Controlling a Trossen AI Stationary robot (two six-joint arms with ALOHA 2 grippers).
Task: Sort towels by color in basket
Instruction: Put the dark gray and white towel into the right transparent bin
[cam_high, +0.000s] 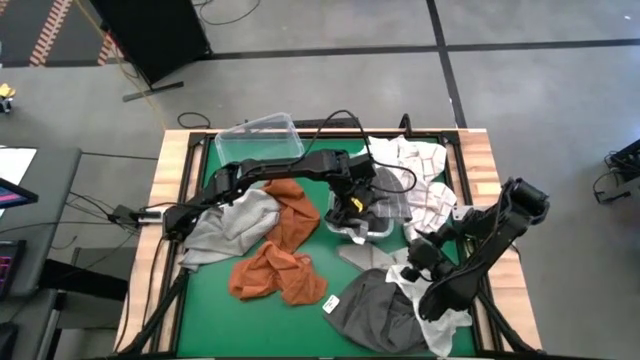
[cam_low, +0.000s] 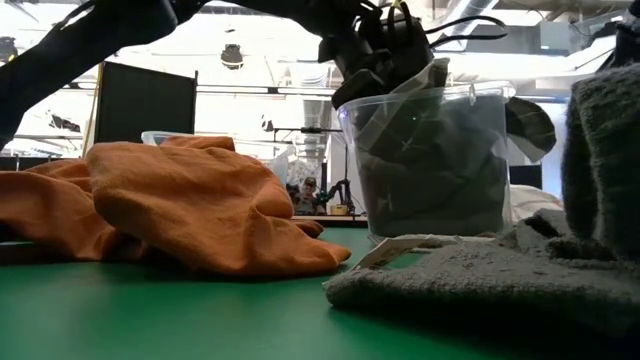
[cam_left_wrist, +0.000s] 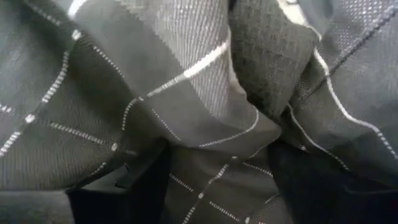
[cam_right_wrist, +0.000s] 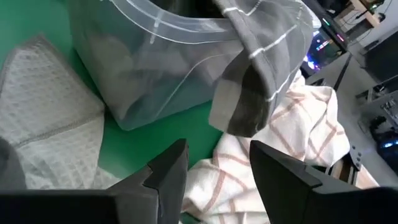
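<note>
A clear plastic basket (cam_high: 362, 222) stands at mid-table, stuffed with dark cloth. My left gripper (cam_high: 355, 200) reaches down into its top, open, its fingers among the folds of a grey checked towel (cam_left_wrist: 186, 106). One end of that towel (cam_right_wrist: 261, 62) hangs over the basket's rim. My right gripper (cam_right_wrist: 217, 155) hovers open near the basket, above the green table and a white towel with red checks (cam_right_wrist: 280, 143). Orange towels (cam_high: 285, 250), a light grey towel (cam_high: 235, 220) and a dark grey towel (cam_high: 375, 310) lie on the table. My left gripper comes slanting down from above into the basket's mouth. Its spread fingers (cam_left_wrist: 124, 193) rest against a bunched fold of the grey checked towel (cam_left_wrist: 217, 155), which fills the space between them. The towel lies in the basket, with one end draped outside over the rim.
A second clear basket (cam_high: 262, 135) stands empty at the far edge. More white checked cloth (cam_high: 420, 175) is piled at the far right. A pale waffle towel (cam_right_wrist: 43, 93) lies beside the basket. Bare green table shows at the near left.
</note>
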